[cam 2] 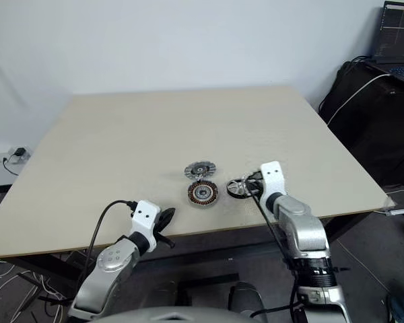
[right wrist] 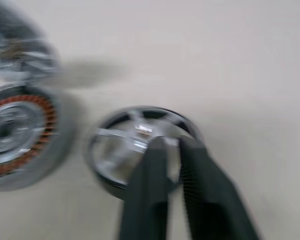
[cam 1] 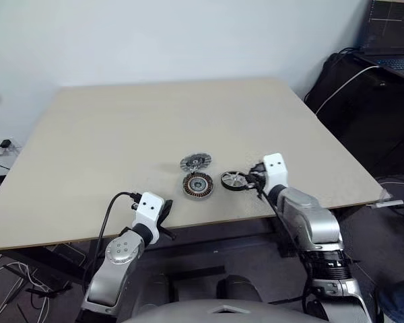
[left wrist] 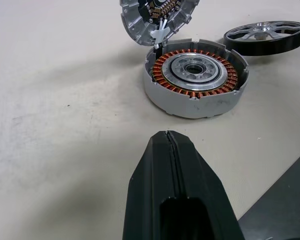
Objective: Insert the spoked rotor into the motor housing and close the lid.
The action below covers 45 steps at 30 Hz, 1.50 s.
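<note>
The motor housing, a round part with copper windings around a silver centre, sits open-topped near the table's front edge. Just behind it the finned silver lid leans tilted, joined to the housing by thin white wires. The spoked rotor lies flat on the table to the housing's right. My right gripper is at the rotor's right rim; in the right wrist view its fingers stand slightly parted over the rotor. My left gripper is shut and empty, short of the housing, by the front edge.
The beige table has bare room to the left and behind the parts. A laptop stands on a dark stand at the far right, with cables hanging. A power socket is on the wall at the left.
</note>
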Each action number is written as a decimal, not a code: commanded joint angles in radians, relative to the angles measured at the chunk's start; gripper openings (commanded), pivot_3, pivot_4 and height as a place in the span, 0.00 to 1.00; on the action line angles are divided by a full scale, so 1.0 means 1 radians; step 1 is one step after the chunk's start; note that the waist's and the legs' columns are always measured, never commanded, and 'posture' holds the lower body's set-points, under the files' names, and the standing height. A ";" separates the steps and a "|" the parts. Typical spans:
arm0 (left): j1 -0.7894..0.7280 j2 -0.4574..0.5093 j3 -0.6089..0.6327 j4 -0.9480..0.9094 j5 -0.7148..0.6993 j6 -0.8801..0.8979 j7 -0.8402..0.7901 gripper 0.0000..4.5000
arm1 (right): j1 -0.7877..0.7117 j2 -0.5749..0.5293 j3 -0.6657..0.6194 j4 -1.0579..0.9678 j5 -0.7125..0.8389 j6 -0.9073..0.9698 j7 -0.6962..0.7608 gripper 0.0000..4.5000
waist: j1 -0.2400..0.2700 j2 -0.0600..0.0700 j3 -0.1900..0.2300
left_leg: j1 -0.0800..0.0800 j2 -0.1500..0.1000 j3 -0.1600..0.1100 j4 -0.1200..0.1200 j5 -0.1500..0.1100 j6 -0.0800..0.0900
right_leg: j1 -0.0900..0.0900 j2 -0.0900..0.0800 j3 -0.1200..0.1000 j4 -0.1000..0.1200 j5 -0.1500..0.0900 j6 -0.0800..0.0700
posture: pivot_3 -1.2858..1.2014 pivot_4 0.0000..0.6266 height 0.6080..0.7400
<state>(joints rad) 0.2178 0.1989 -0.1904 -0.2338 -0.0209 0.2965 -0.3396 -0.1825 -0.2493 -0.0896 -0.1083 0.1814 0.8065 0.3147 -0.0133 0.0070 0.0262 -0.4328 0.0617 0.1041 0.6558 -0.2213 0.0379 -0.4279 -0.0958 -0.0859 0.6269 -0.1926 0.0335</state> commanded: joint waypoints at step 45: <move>-0.020 -0.003 0.000 -0.004 -0.003 -0.023 -0.001 0.00 | -0.221 0.397 -0.685 0.173 0.636 0.366 -0.492 0.79 | -0.012 0.012 0.005 | -0.001 0.000 -0.001 -0.001 0.000 0.000 | 0.000 0.000 0.000 -0.001 0.000 0.000 | 0.52 0.00 1.00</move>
<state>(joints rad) 0.2138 0.1989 -0.1944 -0.2326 -0.0198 0.2961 -0.3448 -0.3762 0.1388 -0.7568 0.0735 0.7709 1.1938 -0.1654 -0.0251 0.0191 0.0312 -0.4335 0.0615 0.1034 0.6545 -0.2213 0.0381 -0.4283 -0.0957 -0.0860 0.6260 -0.1926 0.0335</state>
